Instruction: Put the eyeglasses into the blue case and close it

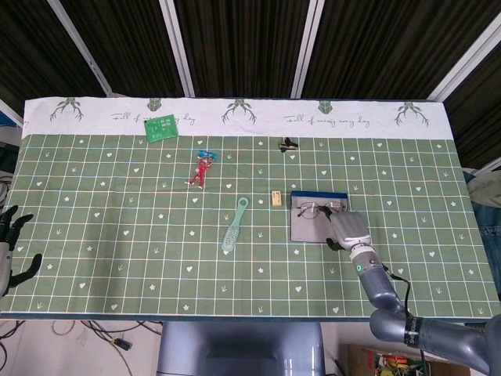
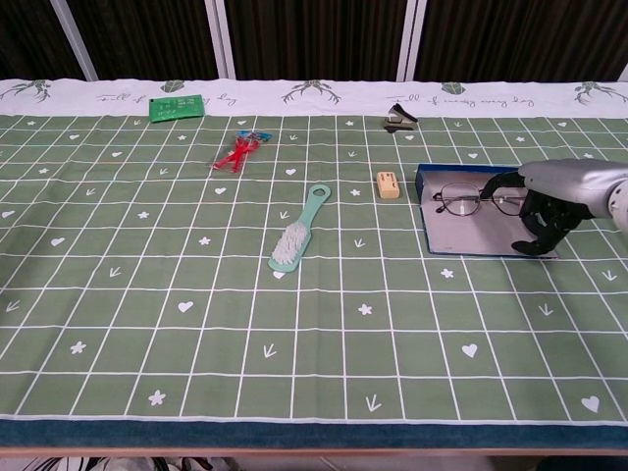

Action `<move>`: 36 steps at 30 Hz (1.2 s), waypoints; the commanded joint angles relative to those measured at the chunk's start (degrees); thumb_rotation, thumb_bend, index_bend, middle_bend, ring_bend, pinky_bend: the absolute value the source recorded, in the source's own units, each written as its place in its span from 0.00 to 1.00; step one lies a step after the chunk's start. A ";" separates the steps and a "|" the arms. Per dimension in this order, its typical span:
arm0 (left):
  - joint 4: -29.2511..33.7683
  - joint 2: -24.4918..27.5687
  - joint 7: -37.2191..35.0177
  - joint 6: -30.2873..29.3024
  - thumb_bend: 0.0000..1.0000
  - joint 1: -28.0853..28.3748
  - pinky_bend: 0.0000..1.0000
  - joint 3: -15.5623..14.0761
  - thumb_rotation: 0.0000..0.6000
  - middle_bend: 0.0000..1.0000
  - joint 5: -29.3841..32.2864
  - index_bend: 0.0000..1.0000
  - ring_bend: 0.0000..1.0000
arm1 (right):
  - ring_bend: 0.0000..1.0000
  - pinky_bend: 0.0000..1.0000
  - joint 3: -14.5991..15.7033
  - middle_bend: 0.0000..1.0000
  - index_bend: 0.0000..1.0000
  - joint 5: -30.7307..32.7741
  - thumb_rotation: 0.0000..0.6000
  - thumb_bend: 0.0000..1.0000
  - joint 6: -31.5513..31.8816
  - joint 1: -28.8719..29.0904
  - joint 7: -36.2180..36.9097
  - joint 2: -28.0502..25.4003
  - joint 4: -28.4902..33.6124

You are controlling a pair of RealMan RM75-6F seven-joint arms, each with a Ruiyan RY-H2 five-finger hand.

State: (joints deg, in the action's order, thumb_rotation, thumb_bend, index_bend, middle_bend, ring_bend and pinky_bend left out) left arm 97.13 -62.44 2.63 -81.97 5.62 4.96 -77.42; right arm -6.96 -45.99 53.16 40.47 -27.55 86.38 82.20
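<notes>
Far left: my left hand (image 1: pixel 11 249) hangs off the table edge, fingers spread, holding nothing. Not involved.

On the cloth, left to right: green card (image 2: pixel 177 107), red toy figure (image 2: pixel 236 152), mint brush (image 2: pixel 298 231), small tan block (image 2: pixel 389 184), black clip (image 2: pixel 397 119). All well apart from my work; the block sits nearest the case.

Blue case (image 2: pixel 446 234) lies open, grey lining up. Eyeglasses (image 2: pixel 478 201) rest inside, near the back wall.

My right hand (image 2: pixel 546 208) is at the case's right end, fingers curled down, one fingertip at the glasses' right rim. I can't tell whether I'm pinching the frame or only touching it.

Risks, as I judge them: the glasses may sit skewed, so the lid would jam on a rim. Pulling away with a finger hooked could drag the frame out. The light case may slide while I close it one-handed.
</notes>
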 commanded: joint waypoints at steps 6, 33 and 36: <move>0.02 0.02 -0.11 -0.05 0.36 -0.04 0.00 -0.01 1.00 0.00 -0.02 0.14 0.00 | 0.72 0.57 -0.81 0.76 0.17 1.34 1.00 0.45 -0.82 0.72 -0.08 0.96 -2.16; 0.07 0.05 0.08 0.00 0.36 -0.09 0.00 -0.21 1.00 0.00 -0.17 0.15 0.00 | 0.72 0.57 -2.19 0.76 0.14 4.49 1.00 0.47 -0.82 1.42 -0.59 1.81 -4.05; 0.09 0.06 0.09 0.01 0.36 -0.09 0.00 -0.21 1.00 0.00 -0.15 0.15 0.00 | 0.72 0.57 -2.23 0.76 0.13 4.71 1.00 0.47 -0.71 1.54 -0.93 1.74 -3.83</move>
State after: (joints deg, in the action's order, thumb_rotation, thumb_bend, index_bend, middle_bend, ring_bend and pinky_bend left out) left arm 97.22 -62.38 2.72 -81.96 5.53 4.76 -77.57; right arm -9.18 -41.29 52.43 42.00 -28.46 88.13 78.35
